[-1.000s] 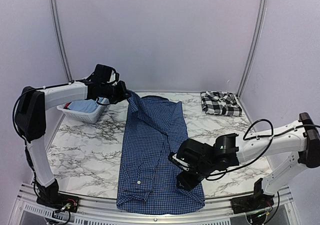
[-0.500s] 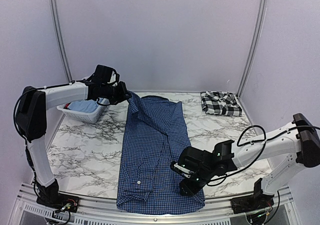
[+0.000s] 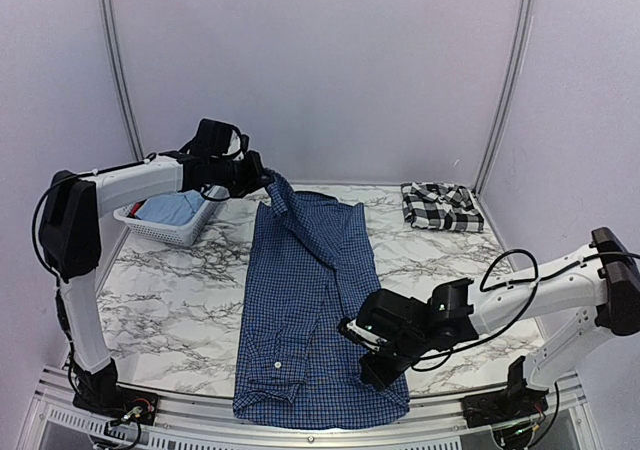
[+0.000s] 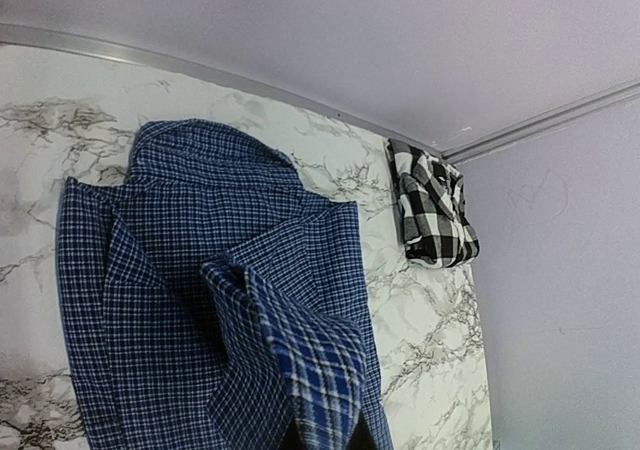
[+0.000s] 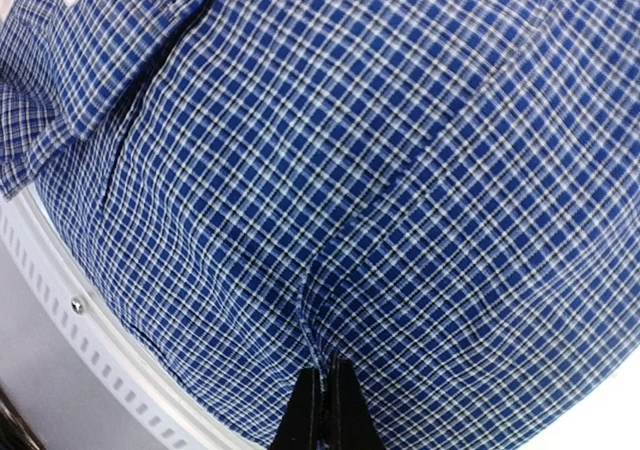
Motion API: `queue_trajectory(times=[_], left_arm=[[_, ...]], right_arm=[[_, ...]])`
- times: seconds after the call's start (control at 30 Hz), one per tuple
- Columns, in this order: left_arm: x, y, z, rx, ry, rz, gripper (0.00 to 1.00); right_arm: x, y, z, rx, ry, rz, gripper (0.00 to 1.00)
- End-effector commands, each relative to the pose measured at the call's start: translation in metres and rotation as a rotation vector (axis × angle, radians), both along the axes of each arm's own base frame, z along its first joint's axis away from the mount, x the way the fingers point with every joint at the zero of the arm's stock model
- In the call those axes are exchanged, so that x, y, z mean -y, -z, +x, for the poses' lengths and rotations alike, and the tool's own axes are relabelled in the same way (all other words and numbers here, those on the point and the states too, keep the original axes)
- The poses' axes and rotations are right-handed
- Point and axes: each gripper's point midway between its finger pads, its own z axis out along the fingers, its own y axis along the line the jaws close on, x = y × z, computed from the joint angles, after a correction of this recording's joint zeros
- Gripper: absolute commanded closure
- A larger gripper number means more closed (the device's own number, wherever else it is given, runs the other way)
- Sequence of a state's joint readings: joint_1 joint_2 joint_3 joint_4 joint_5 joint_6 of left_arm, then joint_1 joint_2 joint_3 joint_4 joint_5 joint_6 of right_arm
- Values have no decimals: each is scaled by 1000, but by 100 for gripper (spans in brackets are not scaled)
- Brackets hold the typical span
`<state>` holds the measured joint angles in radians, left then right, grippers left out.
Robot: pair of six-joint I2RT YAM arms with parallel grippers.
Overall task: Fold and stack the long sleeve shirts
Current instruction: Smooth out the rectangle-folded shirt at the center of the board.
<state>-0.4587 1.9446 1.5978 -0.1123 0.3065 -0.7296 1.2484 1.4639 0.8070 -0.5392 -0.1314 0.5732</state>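
Observation:
The dark blue checked shirt [image 3: 305,300] lies lengthwise down the middle of the marble table, collar end far, hem near. My left gripper [image 3: 262,178] is shut on the end of a sleeve and holds that end up off the table. In the left wrist view the cloth [image 4: 200,230] rises in a fold to the fingers [image 4: 320,438]. My right gripper [image 3: 368,365] is shut on a pinch of the shirt [image 5: 400,170] near its lower right edge, and a small ridge of cloth runs into the closed fingertips [image 5: 325,400]. The black-and-white plaid shirt [image 3: 440,206] lies folded at the far right [image 4: 432,205].
A white slatted basket [image 3: 165,228] holding light blue cloth stands at the far left, just below my left arm. The table's metal front rail [image 5: 90,350] runs close under the shirt's hem. Bare marble [image 3: 170,290] lies on both sides of the blue shirt.
My right gripper has closed on the cloth near the hem after moving down onto it. My left gripper has lifted the sleeve's end a little higher and to the right.

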Motion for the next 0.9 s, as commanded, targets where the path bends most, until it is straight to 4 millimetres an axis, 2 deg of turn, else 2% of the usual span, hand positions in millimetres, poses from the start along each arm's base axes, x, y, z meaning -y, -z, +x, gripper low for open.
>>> queue_trajectory(times=[0.0,0.17,0.4,0.6,0.87], left_arm=[[13,-31,6,58,26,-36,100],[22,-59,17,124,38,-61,100],[31,-86,33,190,45,-92,100],[28,-90,44,201,22,-79,100],[4,-82,51,194,-23,-29,100]], right_arm=[[-12,-15,0,11,3,63,100],[-14,-21,-2,8,-7,88,100],[-20,-31,-6,2,-27,144,100],[-30,-43,-10,3,-54,196,100],[-46,-39,-18,-17,-89,215,100]])
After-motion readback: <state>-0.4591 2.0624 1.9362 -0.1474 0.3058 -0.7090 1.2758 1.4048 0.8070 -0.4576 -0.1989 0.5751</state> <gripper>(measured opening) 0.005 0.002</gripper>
